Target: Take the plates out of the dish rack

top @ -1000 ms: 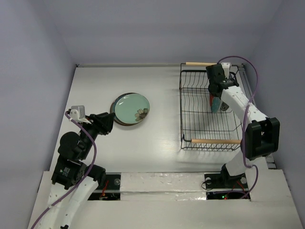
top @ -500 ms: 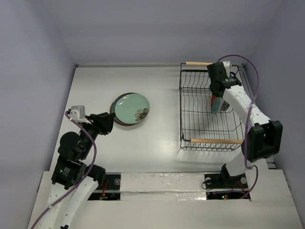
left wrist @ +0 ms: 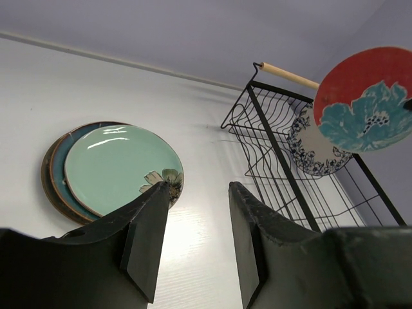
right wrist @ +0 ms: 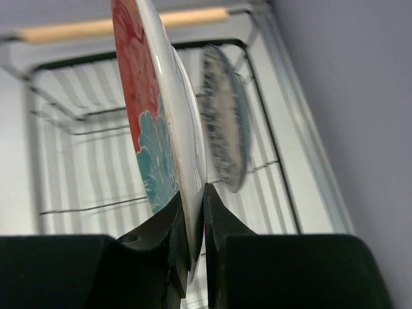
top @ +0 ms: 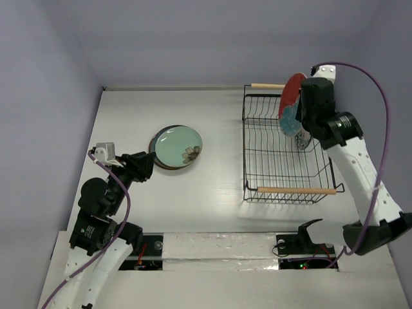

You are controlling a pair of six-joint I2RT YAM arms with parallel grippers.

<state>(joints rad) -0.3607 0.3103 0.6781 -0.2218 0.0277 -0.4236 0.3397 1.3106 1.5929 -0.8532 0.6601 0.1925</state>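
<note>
My right claw (right wrist: 193, 222) pinches the rim of the red plate (right wrist: 138, 96), holding it on edge above the dish rack (right wrist: 77, 31). Just beyond it, the white blue-rimmed plate (right wrist: 225, 129) stands in the rack. My left claw (left wrist: 196, 193) is spread and holds nothing. Ahead and to its left, the pale green plate (left wrist: 116, 167) tops a stack on the tabletop (left wrist: 193, 116).

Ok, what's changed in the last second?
The right gripper closed on the red plate and lifted it up out of the dish rack. The plate now hangs on edge above the rack's far end. The white blue-rimmed plate stays in the rack. The left gripper and the stacked plates have not moved.
</note>
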